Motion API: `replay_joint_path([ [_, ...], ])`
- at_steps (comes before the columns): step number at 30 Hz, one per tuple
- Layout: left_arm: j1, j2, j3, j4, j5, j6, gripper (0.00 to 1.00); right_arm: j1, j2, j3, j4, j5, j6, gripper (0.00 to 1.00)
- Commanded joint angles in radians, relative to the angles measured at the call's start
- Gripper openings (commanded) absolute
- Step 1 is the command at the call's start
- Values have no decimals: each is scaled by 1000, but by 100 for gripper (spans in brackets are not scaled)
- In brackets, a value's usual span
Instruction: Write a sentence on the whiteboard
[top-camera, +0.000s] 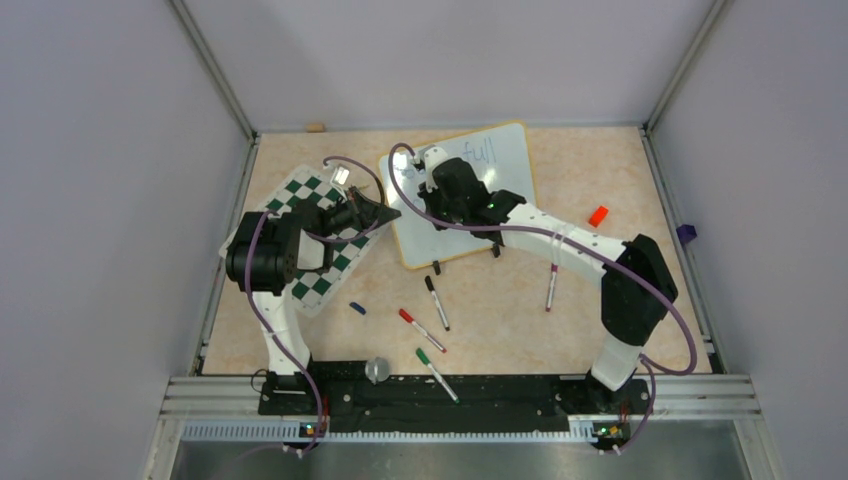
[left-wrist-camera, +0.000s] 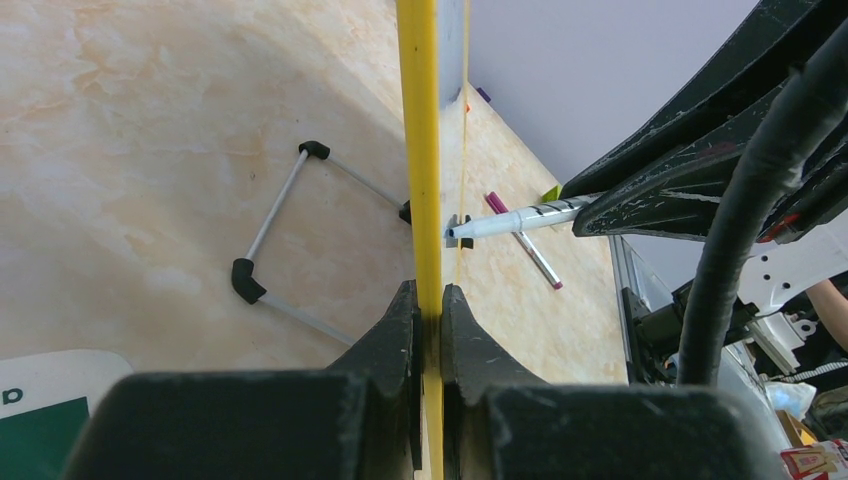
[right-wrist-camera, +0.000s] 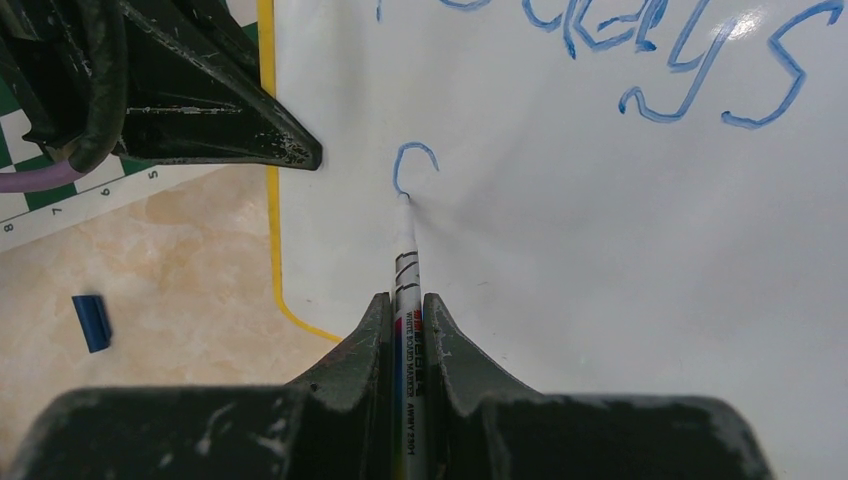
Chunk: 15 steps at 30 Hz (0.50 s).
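Note:
The whiteboard stands tilted at the back middle, with blue writing on it. My left gripper is shut on its yellow rim at the left edge. My right gripper is shut on a white whiteboard marker. The marker tip touches the board just below a fresh blue curved stroke. Above it in the right wrist view is the blue word "Today's". In the left wrist view the marker points at the board's face.
A green-and-white chess mat lies under the left arm. Loose markers lie in front: black, red, green, purple. A blue cap, a red block and the board's stand legs are near.

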Motion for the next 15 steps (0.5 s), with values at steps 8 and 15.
replay_joint_path([
  [8,5,-44,-14,119,14,89,0,-4,-16,25,-7,137,-1,0],
  [15,5,-43,-13,119,17,91,0,-4,-8,40,-2,142,-4,0],
])
